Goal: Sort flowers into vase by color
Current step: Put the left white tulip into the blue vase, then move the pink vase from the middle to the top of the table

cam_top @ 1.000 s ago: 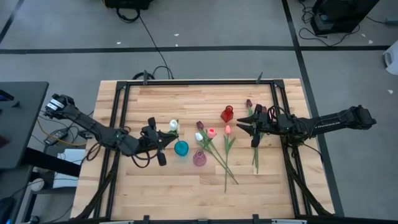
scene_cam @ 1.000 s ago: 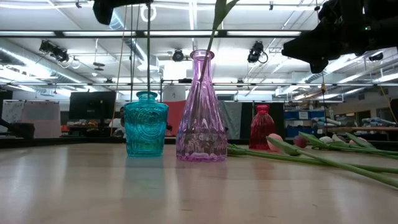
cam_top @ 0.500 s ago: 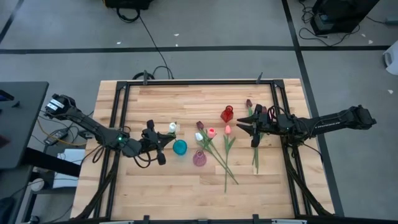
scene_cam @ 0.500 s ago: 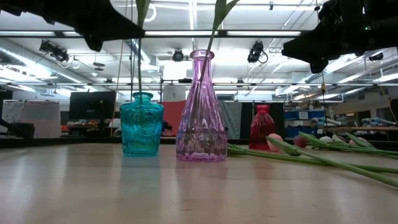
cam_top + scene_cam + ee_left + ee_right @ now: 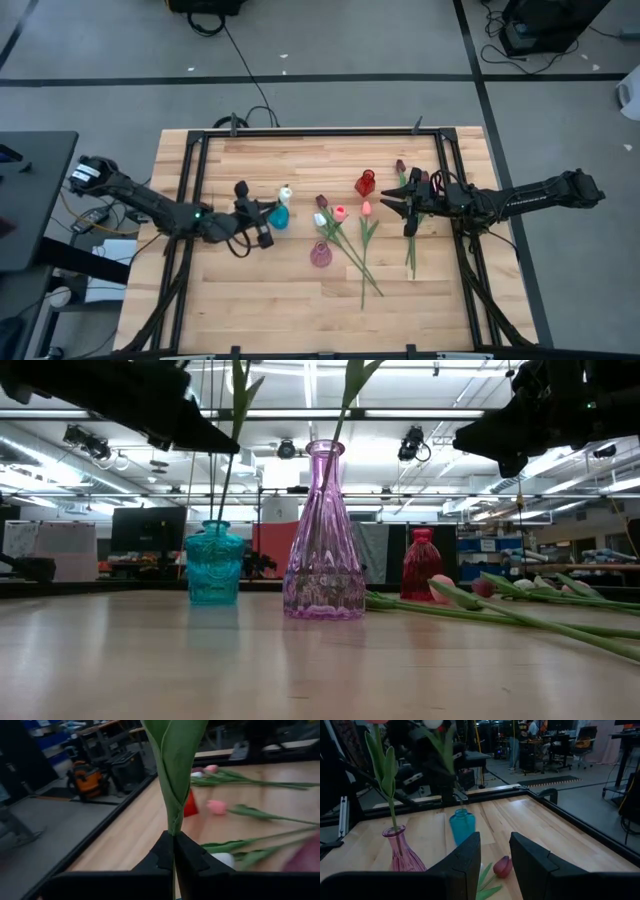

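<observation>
White tulip (image 5: 285, 190) stands in the teal vase (image 5: 279, 215). The wrist view shows the left claw (image 5: 173, 851) pinching its stem. The right claw (image 5: 389, 208) hangs spread.

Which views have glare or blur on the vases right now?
Low view: ceiling lights backlight the scene, the pink vase and teal vase glow through, both arms read as black silhouettes. Left wrist view: the leaf is sharp, the table behind is blurred. High view: even light, faint shadows.

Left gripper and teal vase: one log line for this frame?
left gripper: shut on white tulip, stem in teal vase | right gripper: open, above loose flowers
</observation>
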Tool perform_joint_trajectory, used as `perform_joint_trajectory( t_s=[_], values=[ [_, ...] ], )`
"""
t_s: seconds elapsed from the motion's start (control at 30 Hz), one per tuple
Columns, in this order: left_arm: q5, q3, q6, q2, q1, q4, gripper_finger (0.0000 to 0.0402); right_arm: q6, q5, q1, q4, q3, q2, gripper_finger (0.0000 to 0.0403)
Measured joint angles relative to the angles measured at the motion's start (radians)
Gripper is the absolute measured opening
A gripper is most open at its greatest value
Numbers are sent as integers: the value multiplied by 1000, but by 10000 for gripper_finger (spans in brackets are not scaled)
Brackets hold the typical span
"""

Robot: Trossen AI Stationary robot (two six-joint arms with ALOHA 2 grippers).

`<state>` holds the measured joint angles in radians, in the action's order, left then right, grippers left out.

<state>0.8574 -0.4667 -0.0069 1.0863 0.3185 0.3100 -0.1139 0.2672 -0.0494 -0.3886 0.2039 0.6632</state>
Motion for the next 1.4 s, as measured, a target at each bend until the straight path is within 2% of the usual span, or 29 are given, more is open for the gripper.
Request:
perform_joint_trajectory(
  t_s=[0.13, 0.33, 0.57, 0.87, 0.97, 1.07, 1.27, 1.4],
  values=[
    [-29, 0, 3, 0, -87, 1, 8, 0, 0, 0, -16, 0, 0, 118],
    [-193, 0, 35, 0, -256, 40, 8, 2, -2, 0, -19, 0, 0, 118],
    [-336, 0, 82, 0, -423, 87, 8, 2, -7, 0, -19, 0, 0, 118],
    [-485, 0, 81, 0, -580, 95, 8, 5, -7, 0, -13, 0, 0, 118],
    [-489, 0, 21, 0, -610, 99, 11, 5, -7, 0, -5, 0, 0, 118],
    [-487, 0, -24, 0, -622, 92, 32, 5, -7, 0, -4, 0, 0, 118],
    [-450, 0, -24, -2, -606, 54, 110, 5, -7, 0, -4, 0, 0, 118],
    [-429, -1, -28, -55, -573, -23, 141, 4, -8, 0, 2, 0, 0, 118]
  ],
)
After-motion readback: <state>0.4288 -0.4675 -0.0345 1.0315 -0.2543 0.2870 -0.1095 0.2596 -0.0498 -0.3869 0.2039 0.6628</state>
